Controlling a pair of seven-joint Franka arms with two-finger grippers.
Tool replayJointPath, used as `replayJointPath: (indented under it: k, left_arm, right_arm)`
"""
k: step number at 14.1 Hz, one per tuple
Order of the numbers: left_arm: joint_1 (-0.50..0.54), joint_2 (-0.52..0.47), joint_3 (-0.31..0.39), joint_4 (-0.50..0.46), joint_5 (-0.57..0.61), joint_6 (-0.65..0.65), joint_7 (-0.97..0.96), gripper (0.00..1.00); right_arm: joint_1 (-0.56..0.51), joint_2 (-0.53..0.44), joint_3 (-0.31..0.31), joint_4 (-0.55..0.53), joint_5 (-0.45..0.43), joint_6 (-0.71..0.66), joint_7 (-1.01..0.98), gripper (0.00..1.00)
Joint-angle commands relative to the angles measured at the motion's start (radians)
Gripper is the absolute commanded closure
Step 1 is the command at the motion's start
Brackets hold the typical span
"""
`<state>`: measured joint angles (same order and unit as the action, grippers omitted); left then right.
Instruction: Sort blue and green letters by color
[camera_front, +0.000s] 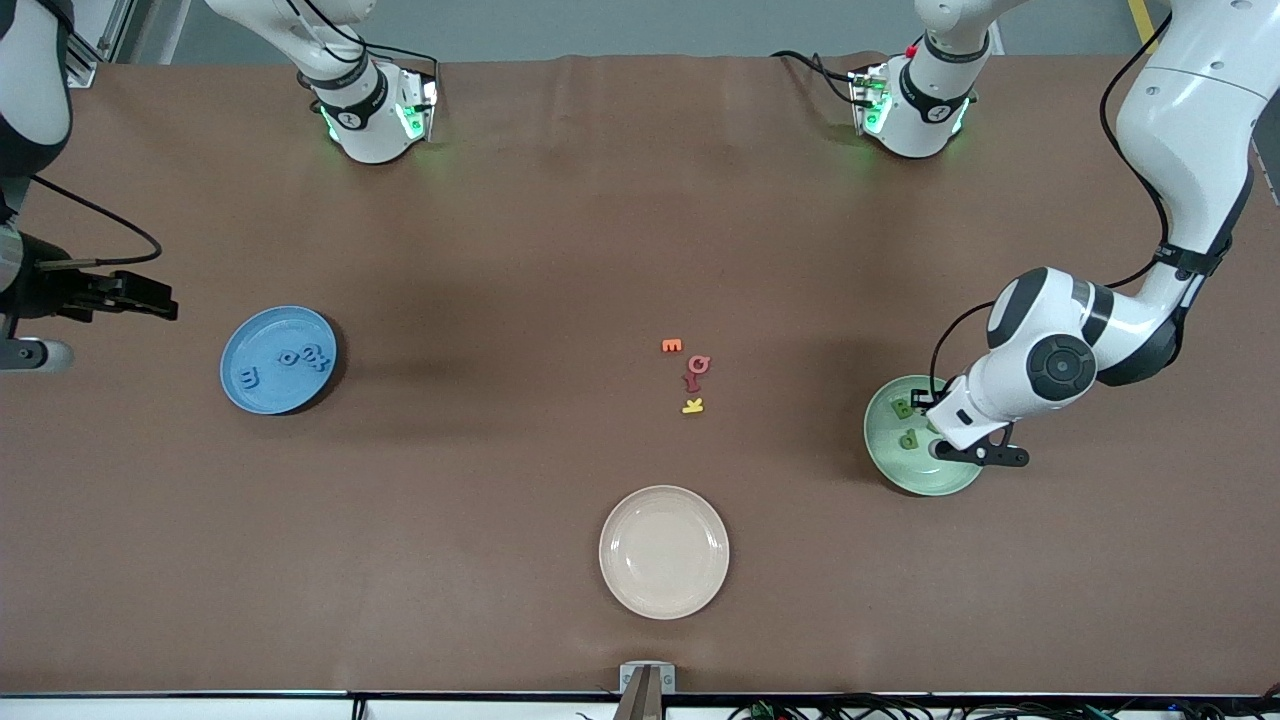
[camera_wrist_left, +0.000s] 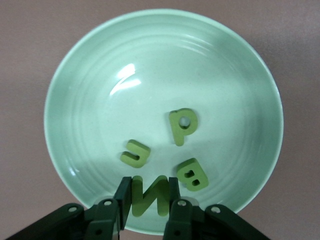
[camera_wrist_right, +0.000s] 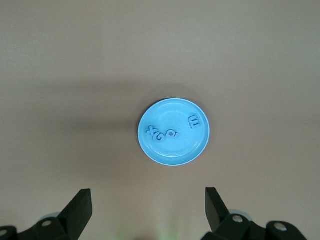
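My left gripper (camera_wrist_left: 148, 197) hangs over the green bowl (camera_wrist_left: 90, 90) at the left arm's end of the table, its fingers (camera_wrist_left: 123, 192) pinched on a green N (camera_wrist_left: 150, 194), one finger against each upright of the letter. The N is held flat just above the bowl's inner wall. Three more green letters lie loose in the bowl close by: a P (camera_wrist_left: 182, 125), a B (camera_wrist_left: 192, 174) and a U (camera_wrist_left: 135, 153), none touching another. In the front view the wrist covers part of the bowl (camera_front: 893, 462), and only the B, the P and part of a third green letter show.

My right gripper (camera_wrist_right: 149, 205) waits in the air at the right arm's end of the table, with its two fingers (camera_wrist_right: 80, 207) spread wide and nothing between them. Below its wrist camera sits the blue plate (camera_wrist_right: 167, 152) with the blue letters on it: an M (camera_wrist_right: 194, 121) lies alone, and the others form a small cluster (camera_wrist_right: 161, 133) I cannot read. The front view shows the same plate (camera_front: 240, 345) with the M (camera_front: 249, 377) and the cluster (camera_front: 306, 356).

Near the table's middle, between plate and bowl, lie an orange E (camera_front: 672, 345), a red Q (camera_front: 700, 365), a dark red letter (camera_front: 691, 382) just below it and a yellow K (camera_front: 692, 405). Nearer the front camera stands a cream plate (camera_front: 664, 595).
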<state>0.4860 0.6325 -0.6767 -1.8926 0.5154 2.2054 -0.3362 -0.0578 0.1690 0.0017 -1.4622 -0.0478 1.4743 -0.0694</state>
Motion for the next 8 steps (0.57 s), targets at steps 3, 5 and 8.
replayJointPath:
  k: [3, 5, 8]
  left_arm:
    - [0.011, 0.003, -0.007, -0.032, 0.017, 0.037, 0.000, 0.80]
    - [0.011, 0.007, -0.007, -0.033, 0.017, 0.037, 0.000, 0.80]
    - [0.013, 0.009, -0.006, -0.033, 0.018, 0.037, 0.002, 0.76]
  right_arm:
    - [-0.011, 0.027, 0.003, 0.080, -0.015, -0.042, 0.000, 0.00]
    - [-0.010, 0.030, 0.003, 0.082, -0.014, -0.038, 0.006, 0.00]
    - [-0.002, 0.032, 0.003, 0.080, -0.015, -0.040, 0.007, 0.00]
